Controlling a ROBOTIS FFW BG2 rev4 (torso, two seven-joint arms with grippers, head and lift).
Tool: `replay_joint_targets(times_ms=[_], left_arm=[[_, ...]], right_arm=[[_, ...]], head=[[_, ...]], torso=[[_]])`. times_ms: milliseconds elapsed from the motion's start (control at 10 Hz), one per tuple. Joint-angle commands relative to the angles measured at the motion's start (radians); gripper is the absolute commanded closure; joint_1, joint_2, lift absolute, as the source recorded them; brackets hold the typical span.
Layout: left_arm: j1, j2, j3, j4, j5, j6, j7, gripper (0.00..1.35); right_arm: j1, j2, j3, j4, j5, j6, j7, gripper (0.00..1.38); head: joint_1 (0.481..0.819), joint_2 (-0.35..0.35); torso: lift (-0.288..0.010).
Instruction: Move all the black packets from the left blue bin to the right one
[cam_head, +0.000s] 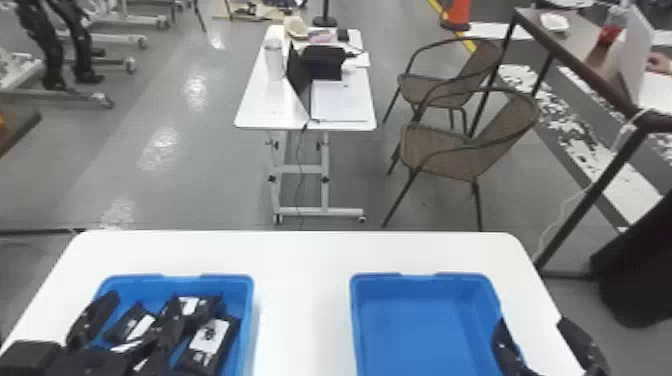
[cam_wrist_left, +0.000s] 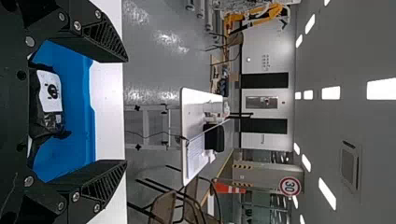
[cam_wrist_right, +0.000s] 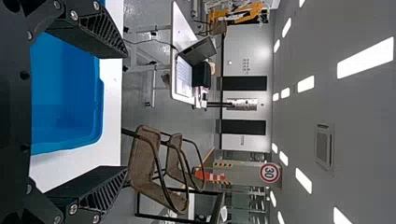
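My left gripper (cam_head: 131, 320) is open above the left blue bin (cam_head: 245, 320), which holds several black packets with white labels, one of them (cam_head: 209, 342) by the bin's right wall. In the left wrist view, a labelled packet (cam_wrist_left: 49, 95) lies in the bin beyond the base of my open left gripper (cam_wrist_left: 126, 111), with nothing between the fingertips. Over the right edge of the right blue bin (cam_head: 425, 325) is my right gripper (cam_head: 542, 332), open. The right wrist view has that open gripper (cam_wrist_right: 126, 112) with the bin (cam_wrist_right: 65, 93) partly behind it. No packet shows inside the right bin.
Both bins stand on a white table (cam_head: 300, 280), with a strip of tabletop between them. Past its far edge are a smaller white table (cam_head: 255, 110) with items on it and two brown chairs (cam_head: 450, 150). A dark-framed table stands at the right.
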Motion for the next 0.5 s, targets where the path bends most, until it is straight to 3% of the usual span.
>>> replay_joint_targets(times_ms=[0,400], left_arm=[[-0.006,0.002,0.0,0.0,0.001,0.0,-0.005,0.28],[-0.01,0.003,0.0,0.002,-0.001,0.005,-0.011,0.28]], right_arm=[[0.0,0.013,0.0,-0.005,0.004,0.0,-0.001,0.17],[-0.002,0.013,0.0,-0.002,0.003,0.0,-0.001,0.17]], head=[[0.695,-0.068],[0.695,-0.07]], torso=[[0.0],[0.0]])
